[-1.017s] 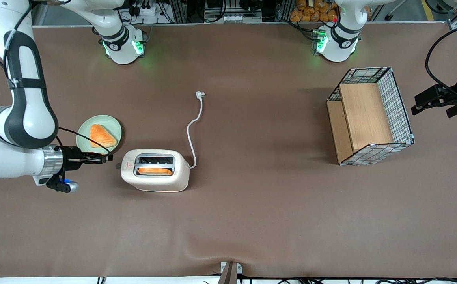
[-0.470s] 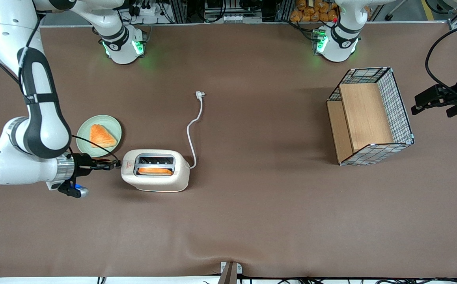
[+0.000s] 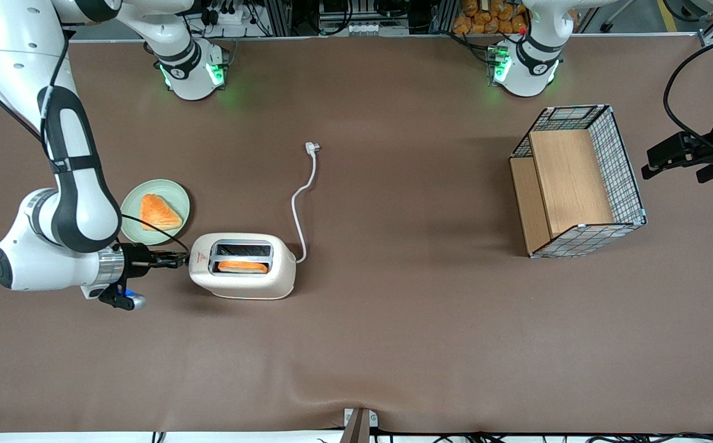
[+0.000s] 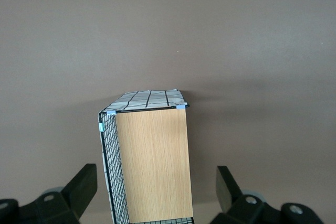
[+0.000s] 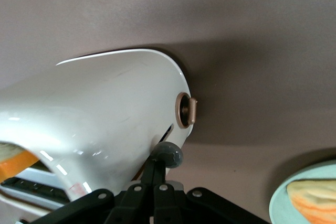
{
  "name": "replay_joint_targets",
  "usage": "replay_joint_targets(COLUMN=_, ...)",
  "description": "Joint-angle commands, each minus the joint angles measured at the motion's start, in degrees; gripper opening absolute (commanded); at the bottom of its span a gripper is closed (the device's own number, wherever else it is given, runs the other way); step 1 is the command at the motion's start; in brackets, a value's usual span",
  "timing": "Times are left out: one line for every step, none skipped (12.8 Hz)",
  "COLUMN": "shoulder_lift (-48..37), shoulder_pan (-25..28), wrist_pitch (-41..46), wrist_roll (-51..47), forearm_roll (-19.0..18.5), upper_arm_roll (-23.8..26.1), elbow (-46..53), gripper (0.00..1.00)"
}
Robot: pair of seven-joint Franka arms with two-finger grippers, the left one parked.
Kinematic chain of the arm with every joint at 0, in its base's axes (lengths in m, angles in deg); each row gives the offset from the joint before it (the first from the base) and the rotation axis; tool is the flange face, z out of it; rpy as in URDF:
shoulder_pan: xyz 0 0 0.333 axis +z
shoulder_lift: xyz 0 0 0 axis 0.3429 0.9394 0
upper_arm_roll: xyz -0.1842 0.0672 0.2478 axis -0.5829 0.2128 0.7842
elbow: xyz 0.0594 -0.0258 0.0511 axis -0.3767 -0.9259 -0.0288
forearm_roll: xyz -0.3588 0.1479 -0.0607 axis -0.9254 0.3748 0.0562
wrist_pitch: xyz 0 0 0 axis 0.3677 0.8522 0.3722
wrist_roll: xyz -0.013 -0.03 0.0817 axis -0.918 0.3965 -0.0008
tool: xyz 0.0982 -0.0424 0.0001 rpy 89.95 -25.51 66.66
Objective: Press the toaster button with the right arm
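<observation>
A: Start at the working arm's end of the desk (image 3: 356, 344). Where is the right arm (image 3: 55, 246)?

B: It reaches down at a slant, its gripper (image 3: 175, 259) right at the narrow end of the toaster (image 3: 242, 266). From the front, the black fingers (image 3: 159, 260) look drawn together into a slim point.

A: Holding anything?

B: Nothing. In the right wrist view the fingers (image 5: 152, 179) sit pressed close together, and their tip meets the toaster button (image 5: 168, 156), the small grey round nub on the toaster's end wall, next to a vertical slot. A brownish round knob (image 5: 185, 110) sits apart from it on the same wall.

A: So is it pressed?

B: Contact looks made, but I cannot tell whether the nub has travelled down its slot. My judgement: the approach is done and the push itself is either just beginning or not finished.

A: What else, moving along?

B: A pale green plate (image 3: 133, 209) with an orange slice (image 3: 159, 212) sits beside the gripper, farther from the front camera. The toaster holds another slice (image 3: 242, 266) in its nearer slot, and its white cord (image 3: 301, 197) lies unplugged. Well off toward the parked arm's end stands a wire basket (image 3: 624, 166) with wooden panels.
</observation>
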Motion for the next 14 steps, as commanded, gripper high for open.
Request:
replay_joint_targets(shoulder_lift=1.75, shoulder_pan=-0.37, wrist_pitch=-2.12, wrist_roll=2.15, forearm_roll=1.19, upper_arm_roll=-0.04, elbow=-0.78, gripper=0.0)
replay_joint_targets(shoulder_lift=1.84, shoulder_pan=-0.28, wrist_pitch=-3.78, wrist_roll=2.76, forearm_roll=1.19, upper_arm_roll=-0.04, elbow=-1.74, gripper=0.0)
replay_joint_targets(shoulder_lift=1.84, shoulder_pan=-0.28, wrist_pitch=-5.28, wrist_roll=4.42, forearm_roll=2.41, upper_arm_roll=-0.04, elbow=-2.97, gripper=0.0)
replay_joint_targets(shoulder_lift=1.93, shoulder_pan=-0.54, wrist_pitch=-5.99, wrist_roll=6.61, forearm_roll=4.34, upper_arm_roll=-0.12, elbow=-3.77, gripper=0.0)
replay_joint_targets(shoulder_lift=2.45, shoulder_pan=-0.72, wrist_pitch=-6.08, wrist_roll=7.85, forearm_roll=5.05, upper_arm_roll=-0.13, elbow=-3.95, gripper=0.0)
replay_joint_targets(shoulder_lift=2.72, shoulder_pan=-0.72, wrist_pitch=-6.08, wrist_roll=7.95, forearm_roll=5.24, upper_arm_roll=-0.13, elbow=-3.95, gripper=0.0)
replay_joint_targets(shoulder_lift=2.89, shoulder_pan=-0.72, wrist_pitch=-6.34, wrist_roll=8.04, forearm_roll=5.24, upper_arm_roll=-0.13, elbow=-3.95, gripper=0.0)
replay_joint_targets(shoulder_lift=3.07, shoulder_pan=-0.8, wrist_pitch=-6.43, wrist_roll=7.95, forearm_roll=5.32, upper_arm_roll=-0.13, elbow=-3.95, gripper=0.0)
replay_joint_targets(shoulder_lift=3.51, shoulder_pan=-0.81, wrist_pitch=-6.7, wrist_roll=8.04, forearm_roll=5.67, upper_arm_roll=-0.13, elbow=-4.04, gripper=0.0)
replay_joint_targets(shoulder_lift=3.77, shoulder_pan=-0.81, wrist_pitch=-7.05, wrist_roll=8.39, forearm_roll=6.37, upper_arm_roll=-0.13, elbow=-4.04, gripper=0.0)
replay_joint_targets(shoulder_lift=3.86, shoulder_pan=-0.81, wrist_pitch=-7.14, wrist_roll=9.0, forearm_roll=6.64, upper_arm_roll=-0.13, elbow=-4.04, gripper=0.0)
replay_joint_targets(shoulder_lift=3.95, shoulder_pan=-0.81, wrist_pitch=-7.14, wrist_roll=9.09, forearm_roll=6.64, upper_arm_roll=-0.13, elbow=-4.04, gripper=0.0)
replay_joint_targets(shoulder_lift=3.95, shoulder_pan=-0.81, wrist_pitch=-7.14, wrist_roll=9.09, forearm_roll=6.64, upper_arm_roll=-0.13, elbow=-4.04, gripper=0.0)
replay_joint_targets(shoulder_lift=4.04, shoulder_pan=-0.81, wrist_pitch=-7.31, wrist_roll=9.18, forearm_roll=6.64, upper_arm_roll=-0.13, elbow=-4.04, gripper=0.0)
